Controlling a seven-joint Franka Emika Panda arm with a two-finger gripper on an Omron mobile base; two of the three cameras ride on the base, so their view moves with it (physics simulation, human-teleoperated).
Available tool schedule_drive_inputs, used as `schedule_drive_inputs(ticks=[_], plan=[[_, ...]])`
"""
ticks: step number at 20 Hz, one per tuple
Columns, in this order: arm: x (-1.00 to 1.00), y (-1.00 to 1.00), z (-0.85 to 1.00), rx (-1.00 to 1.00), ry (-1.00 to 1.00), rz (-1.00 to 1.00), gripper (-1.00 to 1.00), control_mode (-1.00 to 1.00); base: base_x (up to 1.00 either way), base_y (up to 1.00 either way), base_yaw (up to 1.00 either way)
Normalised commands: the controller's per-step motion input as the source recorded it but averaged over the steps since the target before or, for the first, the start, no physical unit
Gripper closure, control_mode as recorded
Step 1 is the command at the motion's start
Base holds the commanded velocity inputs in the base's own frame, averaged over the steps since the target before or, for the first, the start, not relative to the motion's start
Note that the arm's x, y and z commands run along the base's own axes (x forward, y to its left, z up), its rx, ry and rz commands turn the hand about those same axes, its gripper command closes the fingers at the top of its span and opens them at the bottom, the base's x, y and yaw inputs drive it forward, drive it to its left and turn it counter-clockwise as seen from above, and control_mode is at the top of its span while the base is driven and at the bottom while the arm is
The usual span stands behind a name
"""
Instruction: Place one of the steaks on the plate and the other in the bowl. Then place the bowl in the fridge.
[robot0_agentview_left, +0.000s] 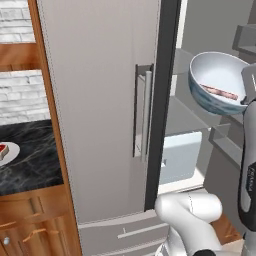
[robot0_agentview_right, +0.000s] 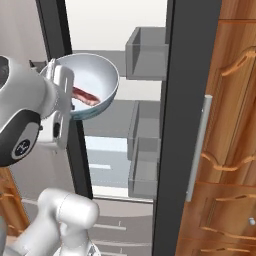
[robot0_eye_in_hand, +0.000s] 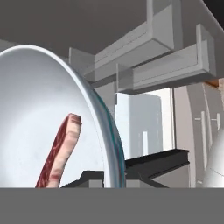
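Gripper (robot0_agentview_right: 64, 100): clamping the bowl (robot0_agentview_right: 90, 82) by its rim, holding it tilted before the open fridge (robot0_agentview_left: 100, 100) | steak (robot0_agentview_right: 86, 96) lying inside | other steak (robot0_agentview_left: 2, 149) sitting on plate (robot0_agentview_left: 10, 152), counter's left edge | remaining: shelving the bowl.

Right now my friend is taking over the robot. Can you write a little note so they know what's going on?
Gripper: shut on the bowl's rim, holding the bowl tilted in the air at the open fridge.
One steak lies inside the bowl.
The other steak sits on the plate on the dark counter.
Done: both steaks placed.
Left: set the bowl on a fridge shelf and let go.
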Motion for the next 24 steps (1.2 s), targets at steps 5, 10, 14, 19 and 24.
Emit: schedule_drive_inputs(ticks=[5, 10, 14, 19, 24], plan=[[0.55, -0.02, 0.08, 0.0, 0.0, 0.01, 1.0, -1.0, 0.0, 0.0, 0.0], [0.73, -0.03, 0.02, -0.01, -0.02, 0.02, 1.0, -1.0, 0.0, 0.0, 0.0], [0.59, -0.14, 0.03, 0.0, -0.04, 0.03, 1.0, -1.0, 0.0, 0.0, 0.0], [0.55, -0.15, 0.02, 0.0, -0.05, 0.0, 1.0, -1.0, 0.0, 0.0, 0.0], [0.6, -0.07, 0.0, 0.0, -0.11, 0.0, 1.0, -1.0, 0.0, 0.0, 0.0]])
